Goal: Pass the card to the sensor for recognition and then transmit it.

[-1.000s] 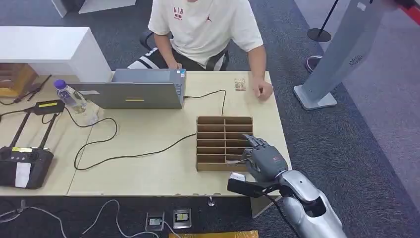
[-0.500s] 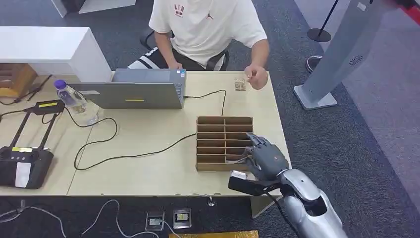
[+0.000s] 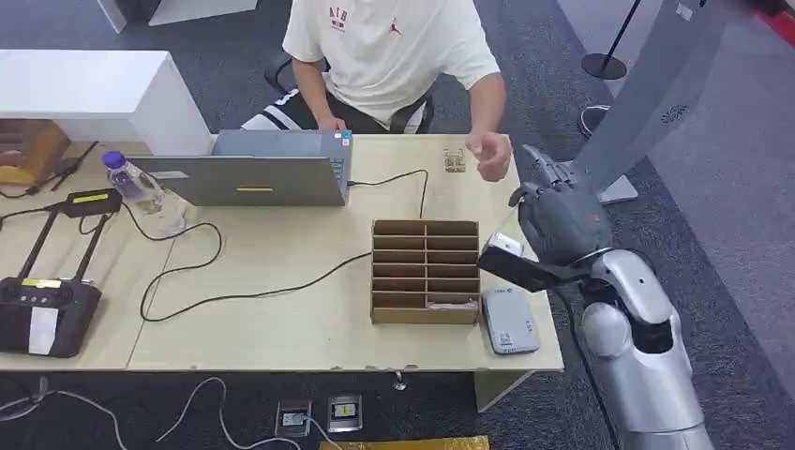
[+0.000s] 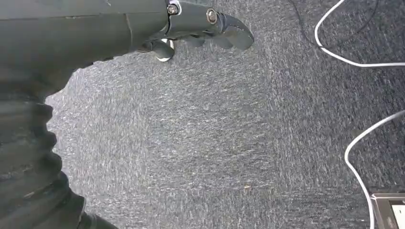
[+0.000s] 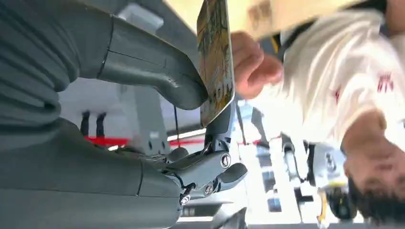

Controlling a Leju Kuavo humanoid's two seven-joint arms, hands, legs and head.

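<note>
The right hand [image 3: 560, 217] pinches the card [image 5: 216, 57] between thumb and finger, raised over the bench's [image 3: 281, 319] right edge, near a person's hand [image 3: 489, 155]. The left hand [image 4: 191, 28], fingers curled and empty, hangs above the floor.

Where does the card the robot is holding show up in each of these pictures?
Head view: not discernible; the raised right hand shows from behind, near the table's far right corner.
Left wrist view: not in it; carpet and white cables lie below the left hand.
Right wrist view: the card stands edge-on at top centre, pinched by the thumb.
Shared landmark: the person's hand, close beyond the robot's right hand.
</note>
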